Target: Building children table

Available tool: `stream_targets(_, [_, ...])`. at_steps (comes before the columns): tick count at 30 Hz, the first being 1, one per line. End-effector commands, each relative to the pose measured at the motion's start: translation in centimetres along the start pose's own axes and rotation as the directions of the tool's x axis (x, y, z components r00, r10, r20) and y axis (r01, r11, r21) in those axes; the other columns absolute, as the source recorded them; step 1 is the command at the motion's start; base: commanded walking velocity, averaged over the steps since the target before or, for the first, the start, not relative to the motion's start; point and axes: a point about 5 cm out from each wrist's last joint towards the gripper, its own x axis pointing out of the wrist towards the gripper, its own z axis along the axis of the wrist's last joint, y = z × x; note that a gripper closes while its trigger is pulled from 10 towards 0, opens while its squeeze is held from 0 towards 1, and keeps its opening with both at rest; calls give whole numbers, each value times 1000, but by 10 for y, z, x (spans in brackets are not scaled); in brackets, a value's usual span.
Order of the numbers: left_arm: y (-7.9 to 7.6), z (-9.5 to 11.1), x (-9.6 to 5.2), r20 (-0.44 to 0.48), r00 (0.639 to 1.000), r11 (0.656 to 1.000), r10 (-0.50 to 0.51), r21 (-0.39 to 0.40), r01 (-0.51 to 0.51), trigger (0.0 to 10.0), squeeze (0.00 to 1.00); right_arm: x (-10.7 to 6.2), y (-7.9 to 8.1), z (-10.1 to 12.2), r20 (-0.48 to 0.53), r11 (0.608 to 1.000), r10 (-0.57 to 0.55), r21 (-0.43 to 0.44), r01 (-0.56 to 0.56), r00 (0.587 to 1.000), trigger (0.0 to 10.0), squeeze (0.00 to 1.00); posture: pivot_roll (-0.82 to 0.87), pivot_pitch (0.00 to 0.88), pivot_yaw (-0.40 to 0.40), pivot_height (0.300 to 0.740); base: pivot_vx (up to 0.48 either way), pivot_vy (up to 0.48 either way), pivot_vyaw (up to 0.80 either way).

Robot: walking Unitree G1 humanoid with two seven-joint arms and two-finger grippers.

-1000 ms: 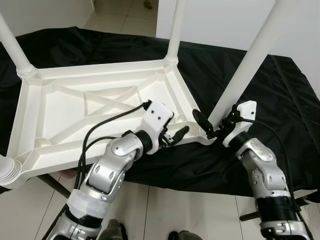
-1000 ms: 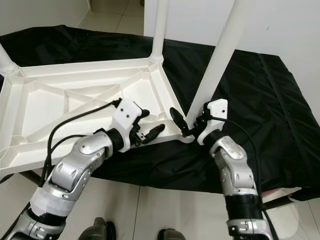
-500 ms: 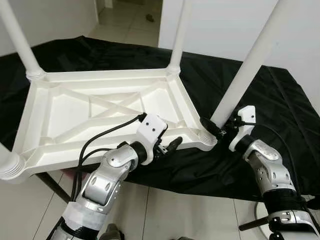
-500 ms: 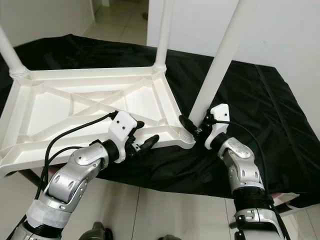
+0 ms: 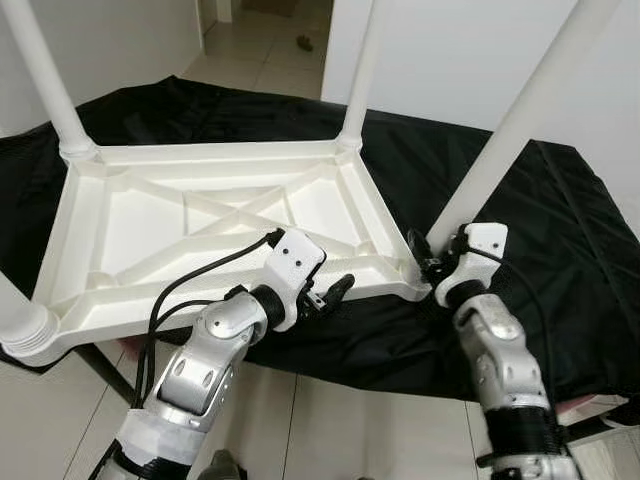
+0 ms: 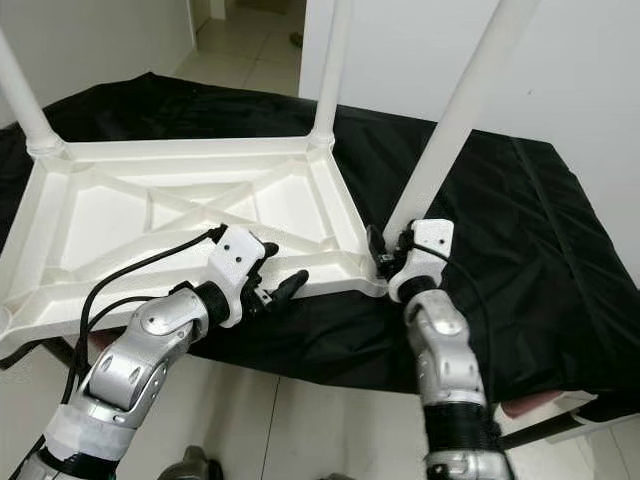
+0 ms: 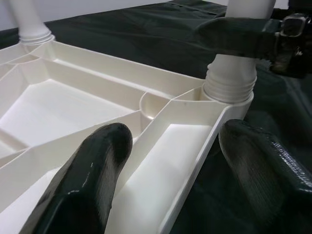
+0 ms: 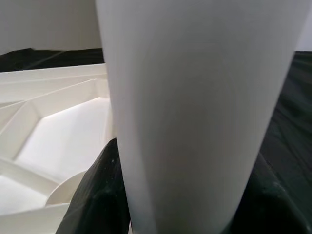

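**Spotter:** Why is the tabletop lying belly-up?

**Me:** So the sockets face upward and the legs drop in from above. The white tabletop [image 5: 210, 225] sits upside down on the bench under a black cloth [image 5: 560, 230], its ribbed underside showing. My right gripper [image 5: 440, 268] has its jaws pinching the near-right leg [image 5: 510, 130] low down, just above the corner socket; I judge that's to seat or twist it home. My left gripper [image 5: 325, 293] straddles the near rim beside that corner, jaws spread, one finger [image 7: 92, 170] over the inside, the other outside. I reckon it is there to steady the top, though I can't tell if it touches.

**Spotter:** Count for me?

**Me:** One tabletop, four legs standing: near-right, far-right leg [image 5: 358, 70], far-left leg [image 5: 45, 80], and a near-left leg [image 5: 15, 320] cut off at the frame edge
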Motion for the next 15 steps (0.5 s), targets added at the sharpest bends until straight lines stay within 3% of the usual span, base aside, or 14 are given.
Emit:
stream_targets(1, [-1, -3, 1, -5, 1000, 1000, 8, 2, -8, 10000, 0, -3, 1, -6, -29, 1000, -27, 11, 27, 999, 10000, 0, 52, 37, -76, 740, 0, 0, 0])
stream_targets(4, [-1, -2, 4, 0, 1000, 999, -5, 34, 5, 10000, 0, -4, 14, -8, -39, 996, -90, 25, 91, 995, 10000, 0, 52, 39, -69, 740, 0, 0, 0])
stream_targets(5, [-1, -1, 7, 17, 1000, 998, -10, 59, 9, 10000, 0, -6, 27, -8, -37, 994, -108, 23, 109, 993, 10000, 0, 45, 34, -62, 740, 0, 0, 0])
stream_targets(10, [-1, 0, 9, 27, 1000, 998, -7, 68, 5, 10000, 0, -10, 35, -9, -42, 994, -108, 27, 109, 993, 10000, 0, 41, 30, -55, 740, 0, 0, 0])
stream_targets(15, [2, -1, 8, 29, 999, 999, 29, 25, -30, 10000, 0, -14, 36, -11, -56, 993, -118, 20, 120, 991, 10000, 0, 33, 14, -36, 740, 0, 0, 0])
